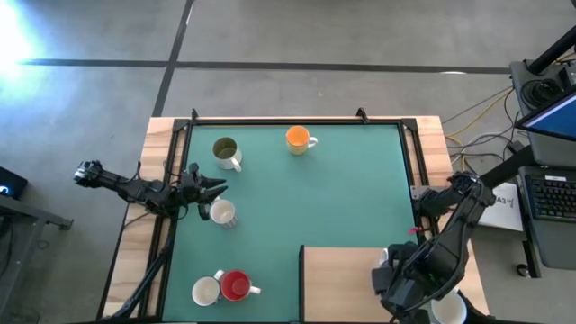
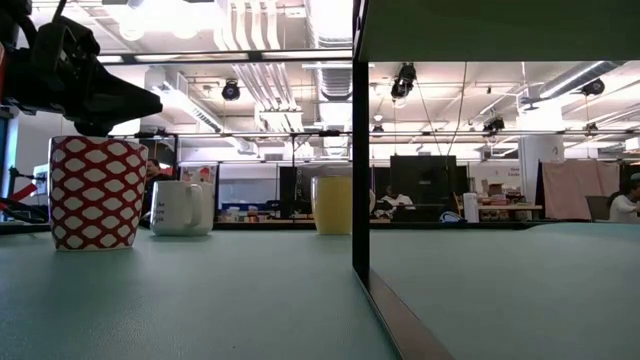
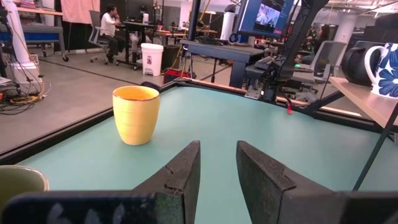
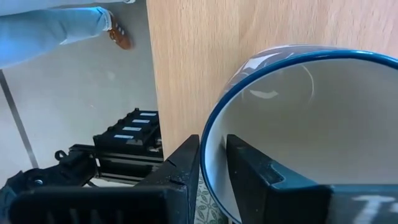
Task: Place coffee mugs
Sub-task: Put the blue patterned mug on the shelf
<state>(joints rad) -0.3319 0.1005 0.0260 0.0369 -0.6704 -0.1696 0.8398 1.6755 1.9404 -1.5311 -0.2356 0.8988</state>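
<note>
1. High view first: the right gripper (image 1: 402,286) hangs over the wooden shelf (image 1: 342,279) at the near right corner of the green mat (image 1: 324,189), and it is plainly the arm at work.
2. Right wrist view gives the key relation: one finger (image 4: 180,171) outside the wall, one inside the blue-rimmed mug (image 4: 311,124), straddling the rim. The jaws look loosened around that wall, not clamped hard; whether they grip it I cannot tell.
3. That mug sits directly under the gripper on the wood, so I judge the coming move is a straight lift clear of the rim.
4. Left gripper (image 1: 214,187) waits at the left side, jaws apart and empty, just beside a white mug (image 1: 222,213).
5. Elsewhere on the mat: olive-lined mug (image 1: 225,151) and orange mug (image 1: 298,139) far; red mug (image 1: 236,286) near left.
</note>
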